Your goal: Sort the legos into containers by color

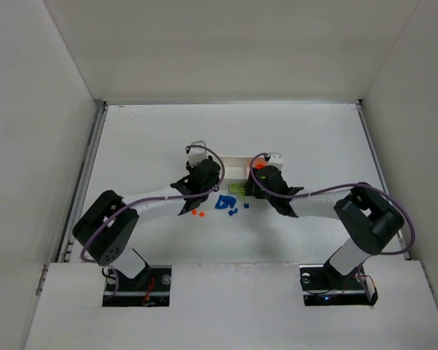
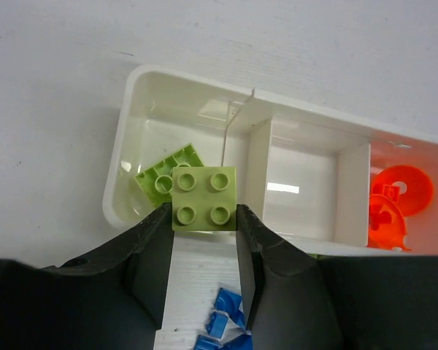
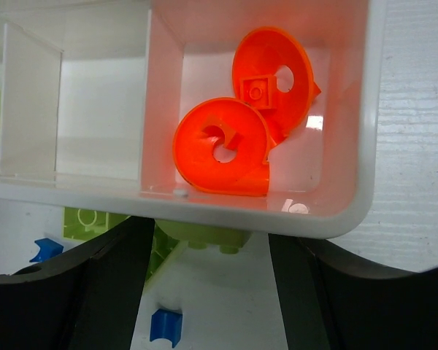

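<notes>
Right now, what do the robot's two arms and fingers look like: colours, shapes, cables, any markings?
The left arm and right arm match: bulky black joint housings joined by white links. A purple cable runs loose along each, looping at wrist and shoulder. The left fingers and right fingers are broad, matte black and smooth, with no markings visible.

white left arm (image 1: 157, 203) and right arm (image 1: 317, 205), bulky black joints (image 1: 106, 230), looping purple cables (image 1: 328, 191).
</notes>
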